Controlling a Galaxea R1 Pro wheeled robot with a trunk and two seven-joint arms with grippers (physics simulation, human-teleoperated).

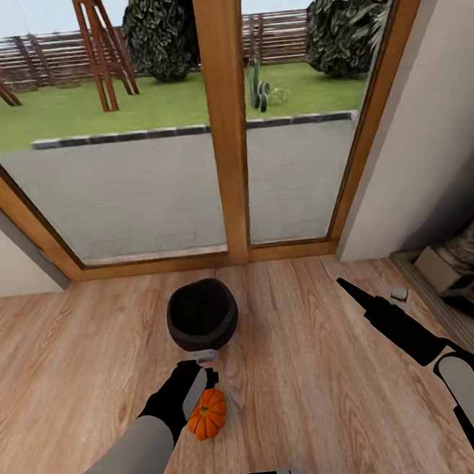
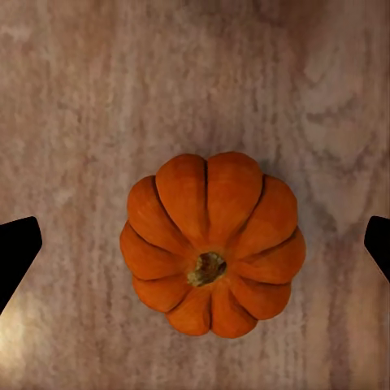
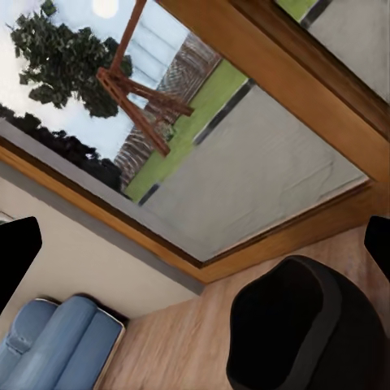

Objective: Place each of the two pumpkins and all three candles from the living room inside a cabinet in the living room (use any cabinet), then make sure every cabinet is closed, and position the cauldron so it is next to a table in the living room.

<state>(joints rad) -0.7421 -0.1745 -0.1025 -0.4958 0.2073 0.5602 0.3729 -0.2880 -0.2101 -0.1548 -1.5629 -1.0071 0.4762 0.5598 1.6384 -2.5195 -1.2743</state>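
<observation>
A small bright orange ribbed pumpkin [image 1: 207, 414] with a short brownish stem is sitting on the light wooden plank floor [image 1: 318, 403], near the robot's base. The left hand [image 1: 203, 366] is hanging directly above it; in the left wrist view the pumpkin [image 2: 213, 244] is lying centred between the two black fingertips [image 2: 18, 252], which are spread wide apart and touching nothing, so this hand is released. Just beyond the pumpkin, toward the glass doors, a round black cauldron [image 1: 202, 316] with a wide mouth is standing upright on the floor, apart from the pumpkin and close to the door sill. The right hand [image 1: 370, 298] is reaching out over bare floor to the right of the cauldron, well apart from it. In the right wrist view its dark fingertips [image 3: 16, 256] are sitting at opposite edges, spread and holding nothing, with the cauldron [image 3: 305, 325] between them farther off. The wooden-framed glass doors [image 1: 227, 122] are looking onto a paved terrace and lawn.
</observation>
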